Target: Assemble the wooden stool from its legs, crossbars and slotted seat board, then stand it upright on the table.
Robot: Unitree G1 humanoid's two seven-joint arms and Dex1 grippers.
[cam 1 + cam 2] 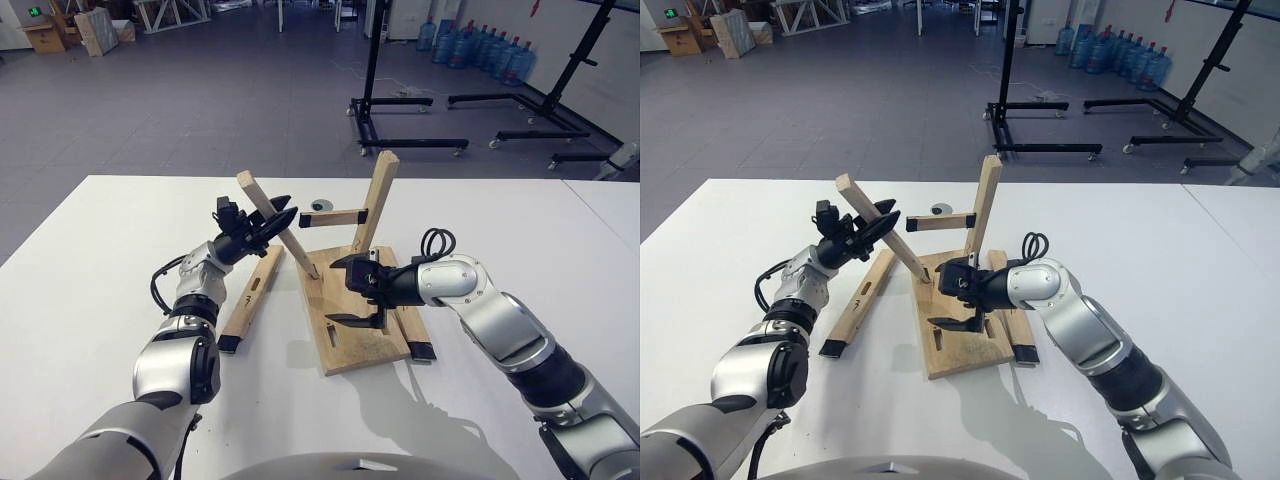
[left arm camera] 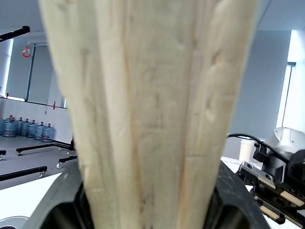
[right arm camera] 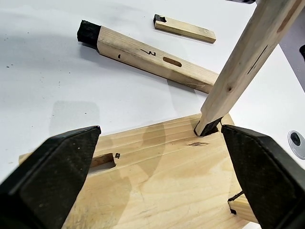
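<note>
- White table (image 1: 100,260) in a wide hall with a grey floor carries the slotted seat board (image 1: 365,350), which lies flat on it.
- At the board's far left corner a tilted leg (image 1: 300,255) meets a slot (image 3: 208,128) with its lower end. It leans strongly away to the left.
- Left gripper (image 1: 278,220) is clamped on the middle of this leg.
- Right gripper (image 1: 350,292) hovers just above the board with its fingers spread wide, and it holds nothing.
- On the board's far edge a second leg (image 1: 378,195) stands almost upright. A crossbar (image 1: 330,217) sticks out of it to the left.
- Just left of the board lies a loose leg (image 1: 250,297), and a short crossbar (image 3: 185,29) lies beyond it. Another leg (image 1: 410,330) lies along the board's right edge.
- In my judgement, the tilted leg should be raised to vertical before any push, because otherwise its end can jam in the slot.
- I think the open gripper should press the board down so that it does not slide or tip.
- While the leg rises, the crossbar's free end probably has to meet its side hole.
</note>
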